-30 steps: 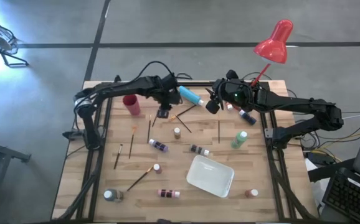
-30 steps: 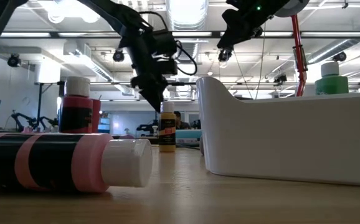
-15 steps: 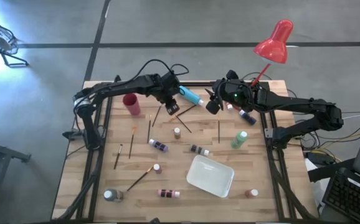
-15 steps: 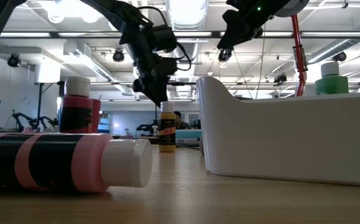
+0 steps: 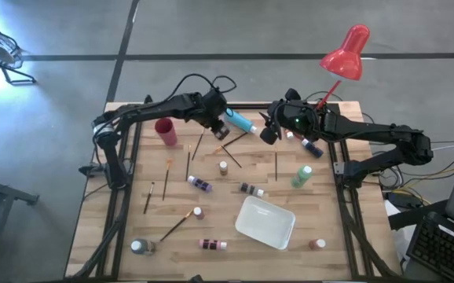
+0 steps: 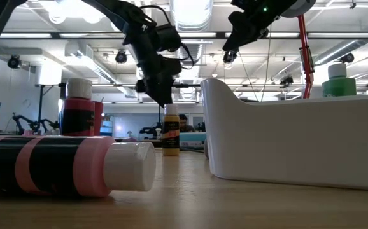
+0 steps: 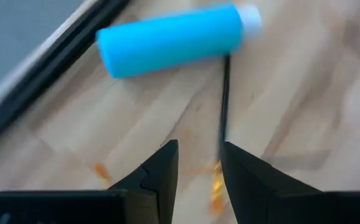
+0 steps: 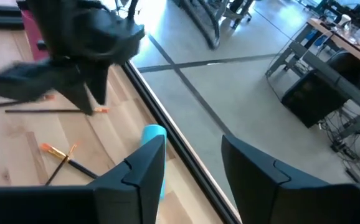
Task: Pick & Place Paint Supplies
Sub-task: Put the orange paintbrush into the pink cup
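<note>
Left gripper [image 5: 219, 130] hovering near the far bench [image 5: 156, 228] rim at about 11 o'clock, fingers [image 7: 161, 171] slightly parted with nothing between them, just short of the blue paint bottle [image 5: 240, 121] lying along that edge. Dark paintbrush [image 7: 223, 99] on the wood right below, orange-ended (tip blurred). Shifted toward 1 o'clock since a second ago, closer to the blue bottle. Right gripper [image 5: 268, 130] parked unchanged at 12 o'clock, fingers [image 8: 136, 171] apart and empty. Blue bottle between both grippers. White tray [image 5: 265, 222] at 5 o'clock, other bottles and brushes scattered mid-bench
</note>
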